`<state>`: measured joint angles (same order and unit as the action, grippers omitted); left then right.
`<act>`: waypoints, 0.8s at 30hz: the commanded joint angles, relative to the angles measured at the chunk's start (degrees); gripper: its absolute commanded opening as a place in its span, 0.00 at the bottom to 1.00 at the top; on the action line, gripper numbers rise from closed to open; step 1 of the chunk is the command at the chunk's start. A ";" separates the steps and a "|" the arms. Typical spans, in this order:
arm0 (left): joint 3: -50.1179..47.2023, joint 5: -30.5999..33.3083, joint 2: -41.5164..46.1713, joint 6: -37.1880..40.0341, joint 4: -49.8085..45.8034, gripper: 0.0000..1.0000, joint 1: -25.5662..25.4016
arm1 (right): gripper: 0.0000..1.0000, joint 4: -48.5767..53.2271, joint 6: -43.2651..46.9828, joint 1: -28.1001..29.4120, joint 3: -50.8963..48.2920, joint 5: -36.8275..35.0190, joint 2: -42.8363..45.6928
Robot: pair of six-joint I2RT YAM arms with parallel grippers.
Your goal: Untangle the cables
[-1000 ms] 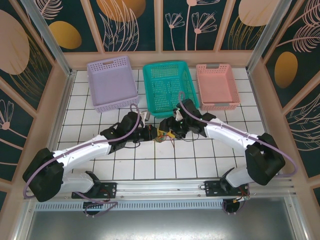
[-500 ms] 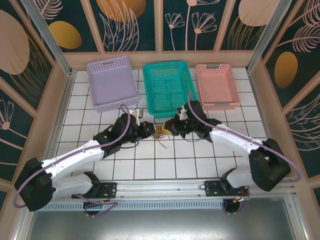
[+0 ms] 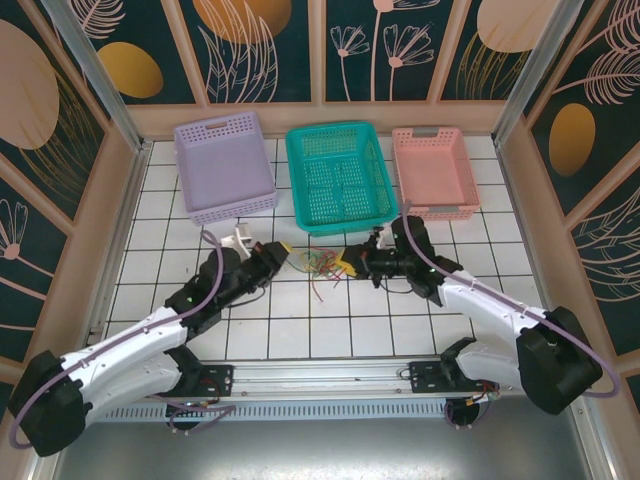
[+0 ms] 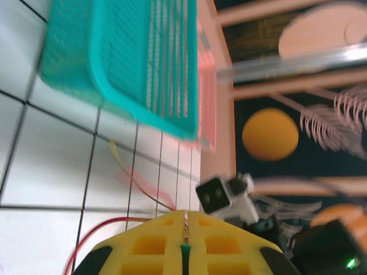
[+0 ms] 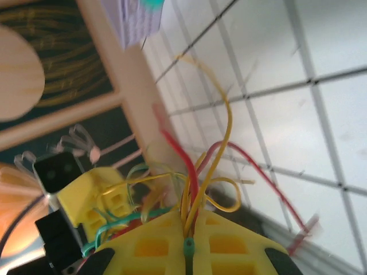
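Observation:
The cables [image 3: 320,265] are a small tangle of red, yellow and green wires hanging just above the white tiles between my two grippers. My left gripper [image 3: 284,250] is at the tangle's left end. In the left wrist view its yellow jaws [image 4: 184,215] are pressed together on a thin strand, and a red wire [image 4: 109,221] curves off to the left. My right gripper [image 3: 349,265] is at the tangle's right end. In the right wrist view it [image 5: 188,222] is shut on red and yellow wires [image 5: 213,132] that loop upward, while green and yellow strands run to the left gripper's fingers [image 5: 92,195].
Three empty baskets stand in a row at the back: lilac [image 3: 225,165], teal [image 3: 335,175] and pink [image 3: 433,170]. The teal one [image 4: 126,57] is close ahead of my left gripper. Open white tiles [image 3: 350,330] lie in front of the tangle.
The right gripper has shut on the wires. Both grippers have drawn apart, left one leftward and right one rightward, and the tangle now spreads between them.

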<state>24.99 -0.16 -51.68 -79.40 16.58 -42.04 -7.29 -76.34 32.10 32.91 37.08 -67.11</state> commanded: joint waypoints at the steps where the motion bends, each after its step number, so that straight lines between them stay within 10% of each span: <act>1: 2.24 2.25 -0.54 -4.42 -6.80 0.00 1.67 | 0.00 12.23 10.34 -1.07 5.21 -6.58 -1.53; 6: 4.86 -3.89 -2.54 -2.90 -9.36 0.00 1.61 | 0.00 16.06 24.45 2.75 12.39 -12.31 -3.10; 9: 7.96 -7.06 -4.36 0.32 -12.72 0.43 1.62 | 0.00 18.93 30.82 4.00 15.50 -13.75 -4.43; 14: 15.91 -10.05 -7.43 7.79 -21.81 0.72 1.61 | 0.00 28.30 41.43 7.20 21.93 -20.49 -7.57; 24: 27.15 -21.46 -24.78 11.23 -29.80 0.74 -0.44 | 0.00 25.93 43.12 10.35 24.22 -23.97 -7.33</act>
<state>49.76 -18.00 -74.35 -71.37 -8.34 -41.74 19.53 -34.61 41.65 54.81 14.39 -74.65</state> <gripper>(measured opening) 0.746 0.070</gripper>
